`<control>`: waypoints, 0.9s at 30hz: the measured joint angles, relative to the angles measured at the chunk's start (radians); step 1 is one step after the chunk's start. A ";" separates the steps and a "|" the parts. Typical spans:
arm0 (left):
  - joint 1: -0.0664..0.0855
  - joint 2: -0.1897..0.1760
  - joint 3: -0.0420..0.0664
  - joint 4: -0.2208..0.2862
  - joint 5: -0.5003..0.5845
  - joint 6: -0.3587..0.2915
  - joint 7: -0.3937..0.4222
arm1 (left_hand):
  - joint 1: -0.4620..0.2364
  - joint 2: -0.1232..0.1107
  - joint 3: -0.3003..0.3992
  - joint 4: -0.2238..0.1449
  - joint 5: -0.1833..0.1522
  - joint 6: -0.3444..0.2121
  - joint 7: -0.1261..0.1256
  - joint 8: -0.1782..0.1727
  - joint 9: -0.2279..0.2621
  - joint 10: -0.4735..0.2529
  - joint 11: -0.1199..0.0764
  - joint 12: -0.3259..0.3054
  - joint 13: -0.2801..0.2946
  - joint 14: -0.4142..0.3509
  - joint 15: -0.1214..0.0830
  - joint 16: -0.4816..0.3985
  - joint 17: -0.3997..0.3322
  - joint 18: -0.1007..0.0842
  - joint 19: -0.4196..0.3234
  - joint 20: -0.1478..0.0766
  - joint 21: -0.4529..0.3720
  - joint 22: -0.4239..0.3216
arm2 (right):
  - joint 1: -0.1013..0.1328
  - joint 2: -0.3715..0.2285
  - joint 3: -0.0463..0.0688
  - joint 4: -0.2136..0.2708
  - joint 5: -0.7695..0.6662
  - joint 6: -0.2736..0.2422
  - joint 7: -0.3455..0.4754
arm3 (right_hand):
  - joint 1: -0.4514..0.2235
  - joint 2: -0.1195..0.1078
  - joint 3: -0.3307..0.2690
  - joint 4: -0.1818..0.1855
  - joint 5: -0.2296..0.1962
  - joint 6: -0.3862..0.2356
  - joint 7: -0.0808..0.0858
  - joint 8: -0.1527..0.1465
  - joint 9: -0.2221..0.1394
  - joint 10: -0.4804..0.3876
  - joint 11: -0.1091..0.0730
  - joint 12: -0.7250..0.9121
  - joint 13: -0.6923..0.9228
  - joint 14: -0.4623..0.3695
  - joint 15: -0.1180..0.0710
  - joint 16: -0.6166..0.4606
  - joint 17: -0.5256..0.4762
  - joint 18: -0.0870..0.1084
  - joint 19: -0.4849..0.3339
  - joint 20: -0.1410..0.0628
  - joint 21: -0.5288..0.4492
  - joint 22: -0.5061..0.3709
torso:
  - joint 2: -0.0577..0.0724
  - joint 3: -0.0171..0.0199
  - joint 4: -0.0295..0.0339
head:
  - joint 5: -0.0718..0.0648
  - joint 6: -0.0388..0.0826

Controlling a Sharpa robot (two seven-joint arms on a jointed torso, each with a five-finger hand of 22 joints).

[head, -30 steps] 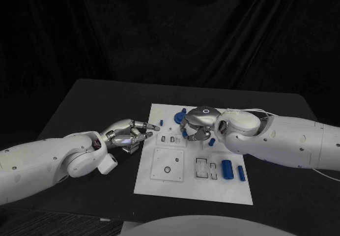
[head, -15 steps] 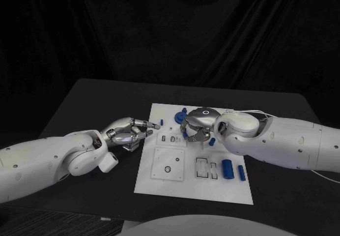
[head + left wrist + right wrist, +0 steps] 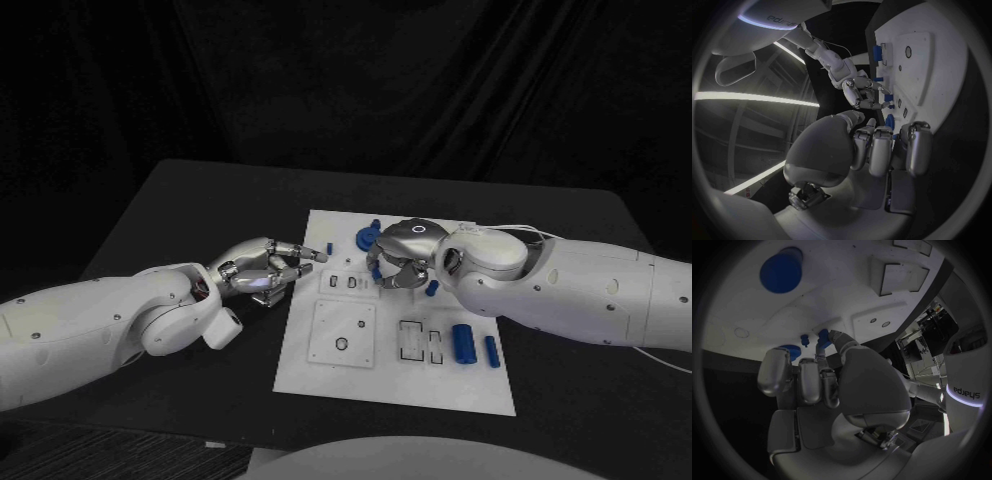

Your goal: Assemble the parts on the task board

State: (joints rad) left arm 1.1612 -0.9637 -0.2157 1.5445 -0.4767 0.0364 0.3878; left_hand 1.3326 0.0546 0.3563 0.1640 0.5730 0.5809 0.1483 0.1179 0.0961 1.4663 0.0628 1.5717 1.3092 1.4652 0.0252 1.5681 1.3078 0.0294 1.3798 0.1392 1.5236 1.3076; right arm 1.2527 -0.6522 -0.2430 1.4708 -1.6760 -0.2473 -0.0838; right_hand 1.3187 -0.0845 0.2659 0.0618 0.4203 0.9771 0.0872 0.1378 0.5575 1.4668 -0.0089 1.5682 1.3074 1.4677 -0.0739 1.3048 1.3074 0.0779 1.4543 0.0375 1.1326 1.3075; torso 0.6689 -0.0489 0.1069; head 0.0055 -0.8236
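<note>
Black table (image 3: 188, 215) under dark drapes; at our one o'clock two blue cylinders (image 3: 463, 343) lie on the white board (image 3: 397, 385). Further out, our left hand (image 3: 267, 270) curls empty at ten; our right hand (image 3: 404, 255) pinches a blue peg (image 3: 823, 334) at twelve, which we judge needs lowering squarely into its socket

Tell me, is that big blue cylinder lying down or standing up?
Lying down: the big blue cylinder rests on its side on the white task board.

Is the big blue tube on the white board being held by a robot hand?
No, the big blue tube lies alone on the task board, apart from both hands.
</note>
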 measured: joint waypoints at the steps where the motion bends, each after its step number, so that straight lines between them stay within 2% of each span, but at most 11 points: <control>1: 0.000 0.001 0.000 -0.001 0.000 0.000 0.000 | 0.000 0.000 0.000 0.000 0.000 0.000 0.000 0.000 0.000 0.000 0.000 0.000 0.000 0.000 0.000 0.000 0.000 0.000 0.000 0.000 0.000 0.000 | 0.000 0.000 0.000 0.000 0.000 0.000 0.000 | 0.000 0.000 0.000 0.000 -0.008 0.000 0.000 -0.001 0.000 -0.002 0.002 0.000 0.000 0.000 0.000 0.000 0.000 0.000 0.000 0.000 0.000 0.000 | 0.000 -0.0001 0.0000 | -0.001 0.001; 6: 0.000 0.004 0.000 -0.004 0.000 0.001 0.000 | 0.000 0.000 0.003 -0.003 0.000 0.005 -0.005 0.000 0.002 0.000 0.000 0.000 0.000 0.000 0.000 0.000 0.000 0.000 0.000 0.000 -0.004 0.000 | 0.000 0.002 0.000 0.000 0.000 0.000 0.000 | 0.000 0.000 -0.003 0.003 -0.074 0.002 -0.002 -0.014 -0.017 0.000 0.007 0.000 0.000 -0.004 0.004 0.000 0.000 0.000 0.000 0.000 -0.004 0.000 | 0.000 -0.0003 0.0000 | -0.001 0.001; 10: 0.000 0.008 0.000 -0.008 0.000 0.001 0.000 | 0.000 0.000 0.003 -0.003 0.000 0.011 0.000 0.000 0.002 0.000 0.000 0.000 0.000 0.000 0.000 0.000 0.000 0.000 0.000 0.000 -0.004 0.000 | -0.001 0.004 0.000 0.000 0.000 0.000 0.000 | 0.000 0.000 -0.011 0.012 -0.132 -0.009 0.009 -0.023 -0.029 0.000 0.015 -0.004 0.000 -0.001 0.006 0.000 0.000 0.000 -0.004 0.004 -0.006 0.000 | 0.000 -0.0006 0.0001 | -0.001 0.001; 14: 0.000 0.010 0.000 -0.011 0.000 0.001 0.001 | 0.000 0.000 0.003 -0.003 0.000 0.011 0.000 0.000 0.002 0.000 0.000 0.000 0.000 0.000 0.000 0.000 0.000 0.000 0.000 0.000 -0.004 0.000 | -0.002 0.006 -0.001 0.000 -0.001 0.001 0.000 | -0.010 0.001 -0.021 0.015 -0.169 -0.016 0.009 -0.028 -0.040 0.000 0.015 -0.004 0.000 -0.004 0.010 0.000 0.000 0.000 -0.004 0.004 -0.006 0.000 | 0.000 -0.0008 0.0001 | -0.001 0.002; 19: 0.000 0.012 0.000 -0.014 0.000 0.002 0.001 | 0.000 0.000 0.000 -0.006 0.000 0.011 0.000 0.000 0.002 0.000 0.000 0.000 0.000 0.000 0.000 0.000 0.000 0.000 0.000 0.000 -0.004 0.000 | -0.003 0.006 -0.001 0.000 -0.001 0.001 0.000 | -0.012 -0.001 -0.026 0.021 -0.198 -0.022 0.015 -0.035 -0.053 0.000 0.015 -0.004 0.000 -0.001 0.013 0.000 0.000 0.000 0.000 0.007 -0.010 0.000 | 0.000 -0.0009 0.0001 | -0.001 0.002; 27: 0.000 0.014 0.000 -0.018 0.000 0.003 0.000 | 0.000 0.000 0.003 -0.008 0.000 0.011 0.000 0.000 0.001 0.000 0.000 0.000 0.000 0.000 0.000 0.000 0.000 0.000 -0.004 0.004 -0.004 0.000 | -0.003 0.006 -0.001 0.000 -0.001 0.002 0.000 | -0.012 -0.001 -0.029 0.018 -0.201 -0.025 0.011 -0.035 -0.056 -0.004 0.018 -0.004 0.000 -0.001 0.013 0.000 0.000 0.000 0.000 0.007 -0.011 0.000 | 0.000 -0.0008 -0.0001 | -0.001 0.002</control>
State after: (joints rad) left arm 1.1612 -0.9500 -0.2157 1.5266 -0.4767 0.0391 0.3880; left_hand 1.3326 0.0546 0.3591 0.1555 0.5730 0.5915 0.1485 0.1179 0.0976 1.4663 0.0628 1.5716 1.3092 1.4651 0.0252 1.5681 1.3075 0.0293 1.3763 0.1427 1.5199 1.3075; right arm 1.2497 -0.6458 -0.2444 1.4709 -1.6772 -0.2456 -0.0838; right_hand 1.3065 -0.0857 0.2371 0.0800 0.2189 0.9519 0.0983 0.1025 0.5017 1.4632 0.0093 1.5646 1.3074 1.4669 -0.0607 1.3049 1.3074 0.0780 1.4543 0.0448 1.1218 1.3073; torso 0.6694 -0.0497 0.1068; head 0.0048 -0.8219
